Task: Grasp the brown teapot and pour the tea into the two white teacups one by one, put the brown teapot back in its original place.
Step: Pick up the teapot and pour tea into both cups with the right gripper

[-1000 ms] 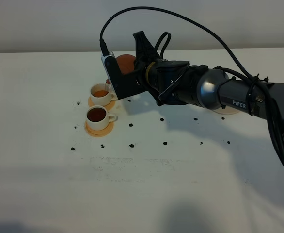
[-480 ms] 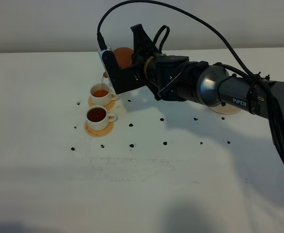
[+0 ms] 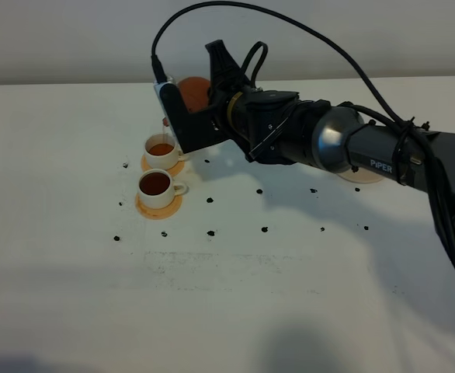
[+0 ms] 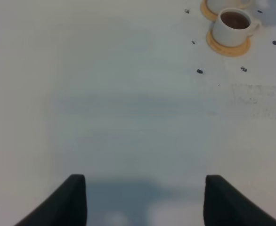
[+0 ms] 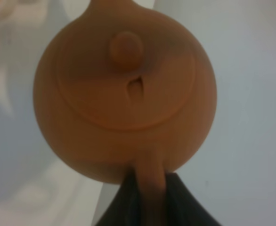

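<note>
My right gripper [image 3: 212, 97] reaches across to the left and is shut on the loop handle of the brown teapot [image 3: 194, 91], which hangs tilted above the far white teacup [image 3: 161, 149]. In the right wrist view the teapot [image 5: 126, 89] fills the frame, lid knob towards the camera, its handle between the dark fingers [image 5: 175, 207]. The near teacup [image 3: 156, 186] stands just in front; both cups hold dark tea. The cream saucer [image 3: 367, 178] peeks out from under the right arm. My left gripper [image 4: 145, 202] is open over bare table, far from the near teacup [image 4: 233, 26].
Each cup sits on an orange-tan coaster [image 3: 159, 207]. Several small black specks [image 3: 210, 200] dot the white table around the cups and towards the right. The right arm and its cable span the table's back half.
The right gripper has lifted the teapot a little higher and slightly left above the far cup. The cups have not moved.
</note>
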You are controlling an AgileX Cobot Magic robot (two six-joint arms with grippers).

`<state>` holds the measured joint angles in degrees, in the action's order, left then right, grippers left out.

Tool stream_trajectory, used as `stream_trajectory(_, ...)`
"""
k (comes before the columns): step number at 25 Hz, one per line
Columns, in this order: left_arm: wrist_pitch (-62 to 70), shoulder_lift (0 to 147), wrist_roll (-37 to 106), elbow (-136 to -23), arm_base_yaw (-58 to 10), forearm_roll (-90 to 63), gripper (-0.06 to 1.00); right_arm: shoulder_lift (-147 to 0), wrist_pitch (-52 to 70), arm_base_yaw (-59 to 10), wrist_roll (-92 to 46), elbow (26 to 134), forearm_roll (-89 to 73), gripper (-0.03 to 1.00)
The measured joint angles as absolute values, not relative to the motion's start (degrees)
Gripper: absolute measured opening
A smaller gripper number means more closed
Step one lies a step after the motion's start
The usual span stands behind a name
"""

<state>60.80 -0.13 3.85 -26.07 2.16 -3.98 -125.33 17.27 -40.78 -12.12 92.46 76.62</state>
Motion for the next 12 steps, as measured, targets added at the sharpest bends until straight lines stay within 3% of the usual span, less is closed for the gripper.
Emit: stream_trajectory(12, 60.8, -0.13, 3.85, -26.07, 2.16, -3.98, 0.52, -125.33, 17.22, -41.29, -12.12, 92.46, 76.69, 0.11)
